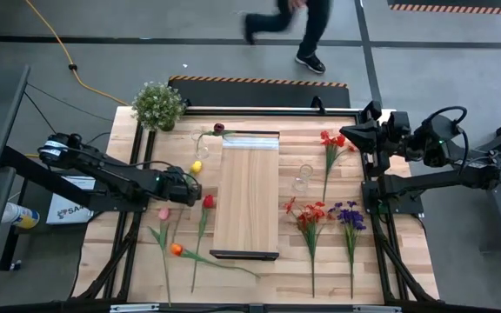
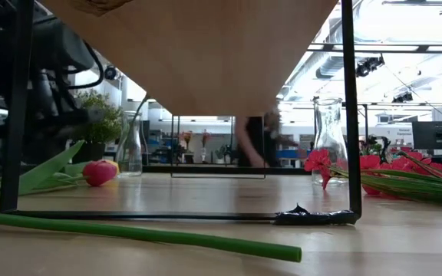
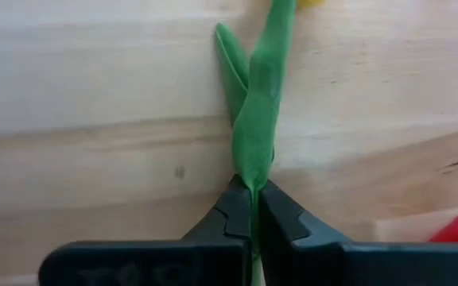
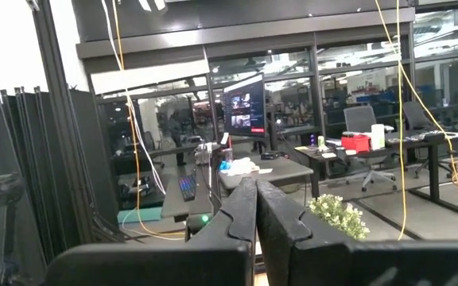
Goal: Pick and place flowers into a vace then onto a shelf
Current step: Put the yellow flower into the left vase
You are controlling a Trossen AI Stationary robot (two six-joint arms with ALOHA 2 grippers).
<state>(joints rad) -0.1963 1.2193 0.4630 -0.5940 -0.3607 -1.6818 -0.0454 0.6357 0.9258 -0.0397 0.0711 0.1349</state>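
The yellow tulip [image 1: 197,166] lies on the planked wooden tabletop [image 1: 259,274] just left of the shelf [image 1: 248,193], and its green stem [image 3: 254,135], with a narrow pointed leaf beside it, runs straight into the left gripper [image 3: 254,213], whose two dark fingers are pressed together on it. Seen from above, that left gripper [image 1: 190,184] sits low over the table between the yellow bloom and a red tulip [image 1: 208,202]. A pink tulip [image 1: 163,214] and an orange tulip [image 1: 176,249] lie nearer the front edge on the same side, their long stems thin and smooth. The shelf is a long narrow board of pale, fine-grained wood with a light metallic strip at its far end and a dark edge at the near end. A clear glass vase [image 1: 203,137] stands by the far left corner of the shelf with a maroon tulip [image 1: 218,129] at its mouth; a second clear glass vase [image 1: 303,176] is right of the shelf. Further right lie red-petalled sprays [image 1: 310,214] and a purple cluster [image 1: 350,216]. The right gripper [image 1: 361,132] waits raised at the table's far right corner, its fingers brought together on nothing.
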